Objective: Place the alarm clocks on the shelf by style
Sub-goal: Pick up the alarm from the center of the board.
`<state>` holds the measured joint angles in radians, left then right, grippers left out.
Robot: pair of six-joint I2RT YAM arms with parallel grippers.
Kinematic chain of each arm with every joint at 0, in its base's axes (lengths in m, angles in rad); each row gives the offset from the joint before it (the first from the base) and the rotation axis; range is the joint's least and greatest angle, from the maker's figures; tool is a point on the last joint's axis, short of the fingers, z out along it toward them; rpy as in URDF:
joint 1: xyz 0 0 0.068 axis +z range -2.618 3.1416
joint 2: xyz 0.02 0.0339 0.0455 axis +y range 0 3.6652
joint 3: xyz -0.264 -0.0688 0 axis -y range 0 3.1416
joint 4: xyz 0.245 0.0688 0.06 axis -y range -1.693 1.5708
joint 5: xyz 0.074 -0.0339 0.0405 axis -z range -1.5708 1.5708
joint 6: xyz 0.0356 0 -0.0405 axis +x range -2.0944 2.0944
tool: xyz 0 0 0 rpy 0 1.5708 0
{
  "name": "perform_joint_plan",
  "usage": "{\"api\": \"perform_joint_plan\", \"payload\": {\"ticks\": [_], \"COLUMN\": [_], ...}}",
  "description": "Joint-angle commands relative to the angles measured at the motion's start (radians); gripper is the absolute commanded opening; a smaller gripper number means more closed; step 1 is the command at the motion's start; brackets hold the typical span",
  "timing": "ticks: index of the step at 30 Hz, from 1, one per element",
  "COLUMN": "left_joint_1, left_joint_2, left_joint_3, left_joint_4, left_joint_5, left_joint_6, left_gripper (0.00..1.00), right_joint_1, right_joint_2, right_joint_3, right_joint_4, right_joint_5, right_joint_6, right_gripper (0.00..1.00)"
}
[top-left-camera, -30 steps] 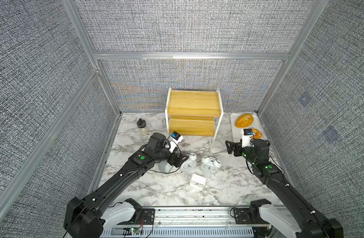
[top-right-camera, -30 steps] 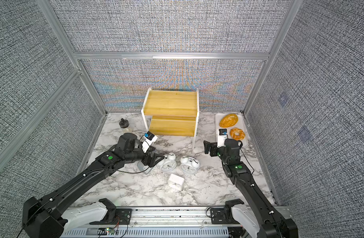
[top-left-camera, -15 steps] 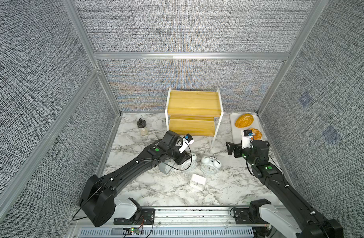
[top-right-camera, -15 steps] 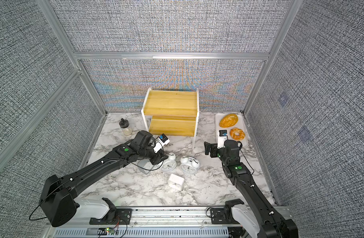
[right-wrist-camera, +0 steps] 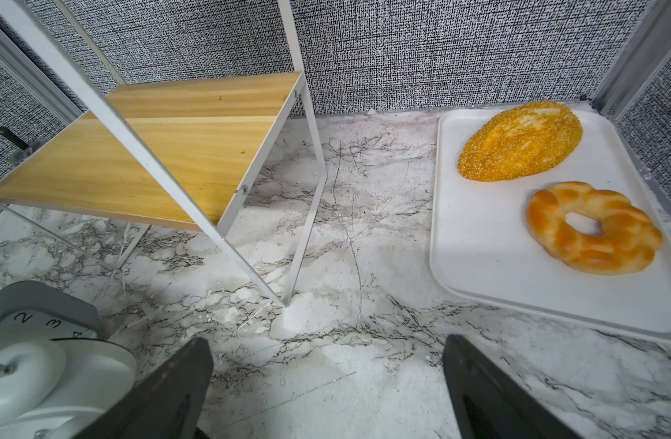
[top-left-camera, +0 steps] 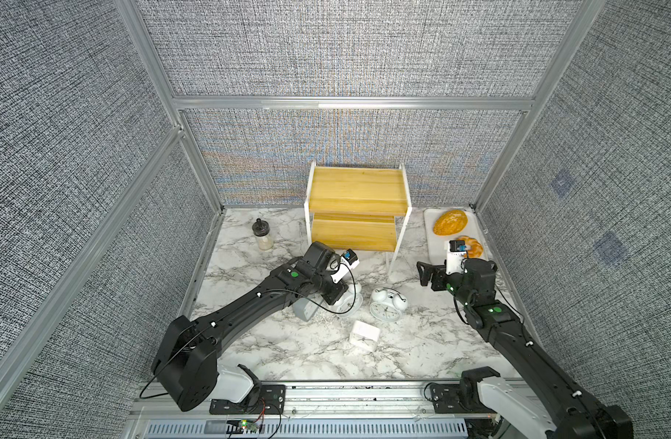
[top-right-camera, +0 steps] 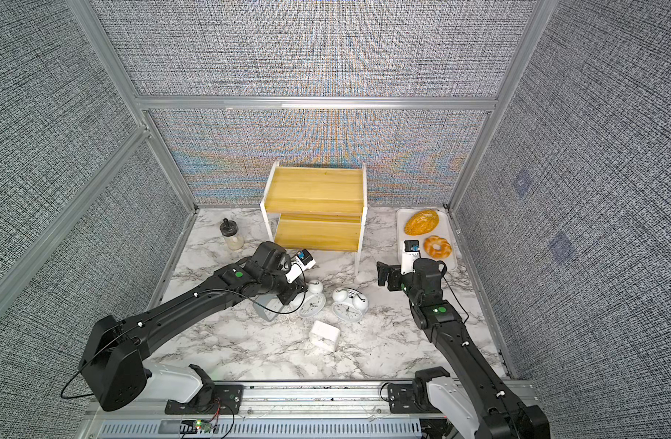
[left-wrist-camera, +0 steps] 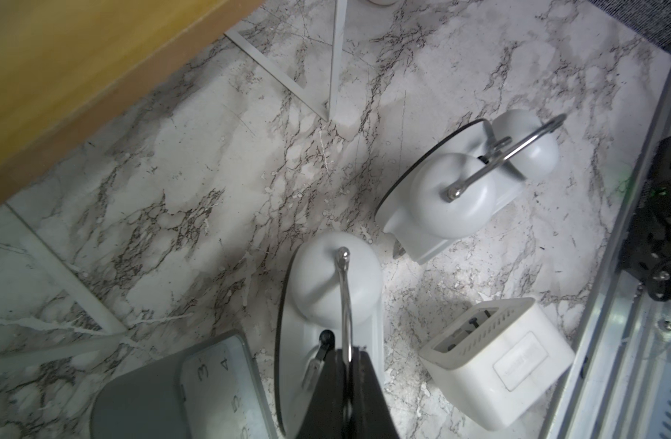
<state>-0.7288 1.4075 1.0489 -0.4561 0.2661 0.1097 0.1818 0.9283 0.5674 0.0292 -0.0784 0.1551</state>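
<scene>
Four alarm clocks stand on the marble in front of the shelf (top-left-camera: 358, 190): a grey rectangular one (top-left-camera: 305, 309), two white twin-bell ones (top-left-camera: 352, 302) (top-left-camera: 385, 306) and a small white square one (top-left-camera: 364, 334). In the left wrist view my left gripper (left-wrist-camera: 347, 355) is shut on the thin metal handle (left-wrist-camera: 344, 296) of the nearer twin-bell clock (left-wrist-camera: 333, 281), beside the grey clock (left-wrist-camera: 166, 391). The other twin-bell clock (left-wrist-camera: 455, 194) and the white square clock (left-wrist-camera: 497, 361) stand apart from it. My right gripper (right-wrist-camera: 326, 361) hangs open over bare marble by the shelf's right leg, holding nothing.
A white tray (top-left-camera: 436, 247) at the back right carries a seeded loaf (top-left-camera: 449, 222) and a ring bread (top-left-camera: 470, 247). A small jar with a black lid (top-left-camera: 262, 235) stands left of the shelf. Both shelf boards (right-wrist-camera: 166, 152) are bare.
My left arm has swung right to the nearer twin-bell clock and its jaws have closed on the clock's handle. The right arm has stayed where it was, open.
</scene>
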Motion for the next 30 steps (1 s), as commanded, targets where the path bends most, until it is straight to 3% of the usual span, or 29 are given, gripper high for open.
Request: {"api": "perform_joint_plan", "payload": {"ticks": [1,10,22,30], "left_joint_1": [-0.003,-0.006,-0.005,-0.004], "left_joint_2": [-0.016,-0.071,-0.112,-0.136], "left_joint_3": [0.014,0.071,0.19,0.28], "left_joint_4": [-0.037,-0.122,-0.261,-0.332], "left_joint_5": [-0.014,-0.066,-0.044,-0.081], "left_joint_6": [0.015,0.039,0.098,0.155], "left_gripper": [0.01,0.0,0.0,0.0], "right_joint_1": [0.0,-0.001,0.007,0.025], "right_joint_2": [-0.006,-0.019,-0.027,-0.043], "right_joint_3": [0.006,0.023,0.024,-0.001], "right_joint_4": [-0.003,-0.002,0.004,0.069], "right_joint_5": [-0.008,-0.052,-0.088,-0.184], "right_joint_6": [0.008,0.003,-0.016,-0.055], "right_gripper": [0.99,0.99,0.99,0.99]}}
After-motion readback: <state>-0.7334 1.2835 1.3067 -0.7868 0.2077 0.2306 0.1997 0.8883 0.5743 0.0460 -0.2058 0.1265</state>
